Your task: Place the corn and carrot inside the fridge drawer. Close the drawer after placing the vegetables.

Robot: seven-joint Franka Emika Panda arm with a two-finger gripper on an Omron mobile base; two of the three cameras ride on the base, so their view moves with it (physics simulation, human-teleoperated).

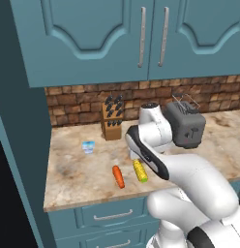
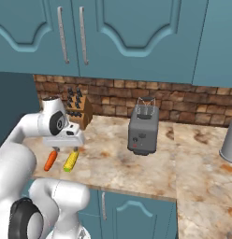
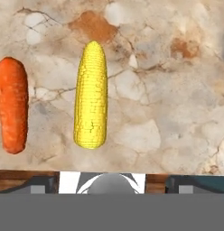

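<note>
Lying flat on a marbled beige surface [image 1: 73, 169], a carrot [image 1: 118, 176] and a corn [image 1: 140, 170] sit side by side near the front edge, just apart and roughly parallel. From the left base view, the carrot is on the left and the corn on the right, close to the white arm. Farther left on the surface is a small blue-and-white item [image 1: 88, 147], too small to identify. Behind it, against a brick wall, stands a wooden knife block [image 1: 112, 121]. To the right of the arm sits a dark grey toaster [image 1: 187, 125]. Teal cabinets [image 1: 93, 38] hang above, and teal drawers [image 1: 110, 215] run below the surface.

In the right base view, the hand hangs above the two vegetables, with the carrot [image 2: 50, 160] on the left and the corn [image 2: 71, 160] beside it, both partly under the hand. The knife block [image 2: 78, 109] stands behind, the toaster [image 2: 143, 128] farther right, and a grey vessel [image 2: 229, 140] is at the far right edge.

The hand view looks straight down: carrot [image 3: 12, 104] at the left, corn [image 3: 91, 95] near centre. The gripper [image 3: 111, 182] is above them, its tips spread wide at the bottom corners and holding nothing. The corn lies between the two tips' lines, not touched.
</note>
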